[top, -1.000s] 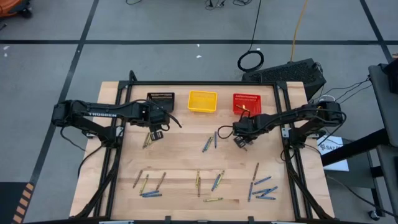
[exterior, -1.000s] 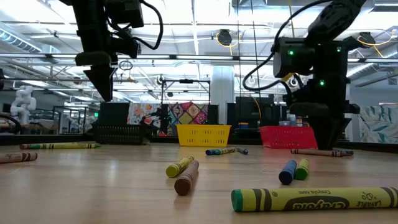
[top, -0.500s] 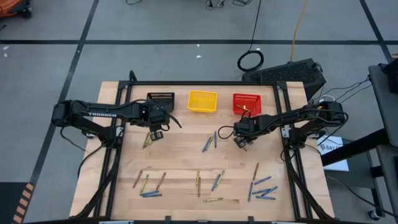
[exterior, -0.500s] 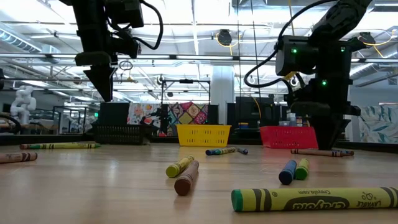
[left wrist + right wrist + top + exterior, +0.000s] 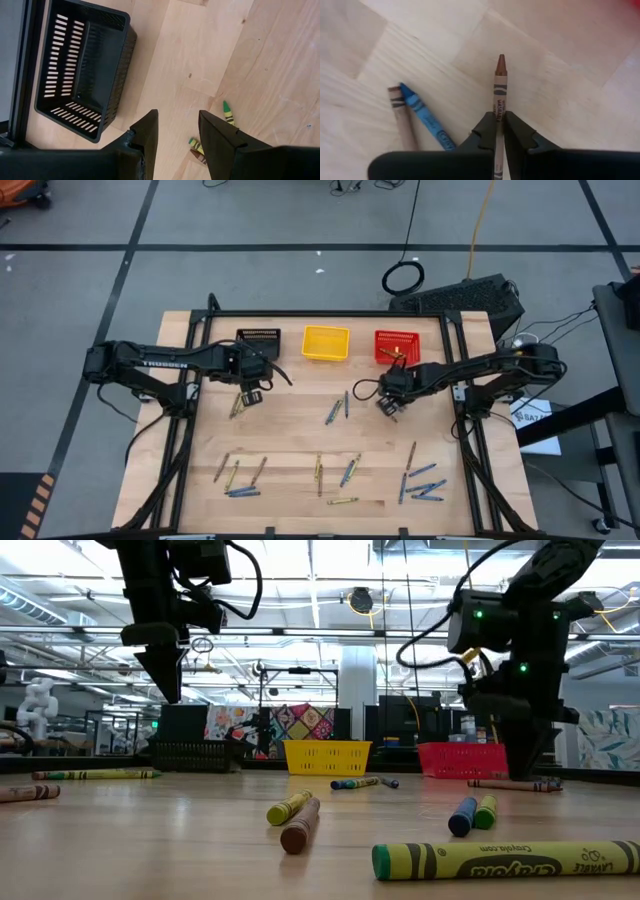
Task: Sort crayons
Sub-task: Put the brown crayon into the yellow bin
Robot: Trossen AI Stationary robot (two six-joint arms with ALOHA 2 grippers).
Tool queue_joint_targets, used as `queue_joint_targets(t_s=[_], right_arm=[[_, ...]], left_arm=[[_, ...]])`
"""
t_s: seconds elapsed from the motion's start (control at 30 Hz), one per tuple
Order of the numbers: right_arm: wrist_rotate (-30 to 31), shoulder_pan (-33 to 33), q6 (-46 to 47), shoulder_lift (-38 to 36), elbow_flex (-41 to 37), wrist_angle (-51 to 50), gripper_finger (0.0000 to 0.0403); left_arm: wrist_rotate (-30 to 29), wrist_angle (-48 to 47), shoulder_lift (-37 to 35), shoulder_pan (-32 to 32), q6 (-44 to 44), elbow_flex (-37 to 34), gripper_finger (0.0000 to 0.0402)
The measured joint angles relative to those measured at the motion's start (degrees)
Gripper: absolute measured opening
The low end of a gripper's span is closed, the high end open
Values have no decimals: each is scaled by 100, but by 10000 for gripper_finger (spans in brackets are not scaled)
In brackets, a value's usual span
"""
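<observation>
The left gripper (image 5: 250,394) hangs just in front of the black basket (image 5: 258,341) near the table's (image 5: 290,440) far-left corner, its fingers (image 5: 148,134) parted and empty above a couple of crayons (image 5: 228,113). Farther right, past the yellow basket (image 5: 326,343), the right gripper (image 5: 389,406) sits just in front of the red basket (image 5: 397,346), its fingers (image 5: 487,133) pinched onto a brown crayon (image 5: 499,87). Beside it lie a blue crayon (image 5: 426,116) and a tan crayon (image 5: 403,118). More crayons (image 5: 423,481) are scattered along the near edge.
</observation>
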Motion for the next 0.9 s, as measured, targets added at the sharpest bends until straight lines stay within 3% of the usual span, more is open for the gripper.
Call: queue_joint_targets(t_s=[0.27,0.57,0.9], right_arm=[[10,-13,-104,-381,2,297,1],[-1,-383,-1114,-585,15,2341,0],[-2,-1058,-1939,-585,18,3905,0]], left_arm=[[0,2,0,0,-2,0,132],[2,15,0,-2,-2,0,132],[2,15,0,-1,-11,0,132]])
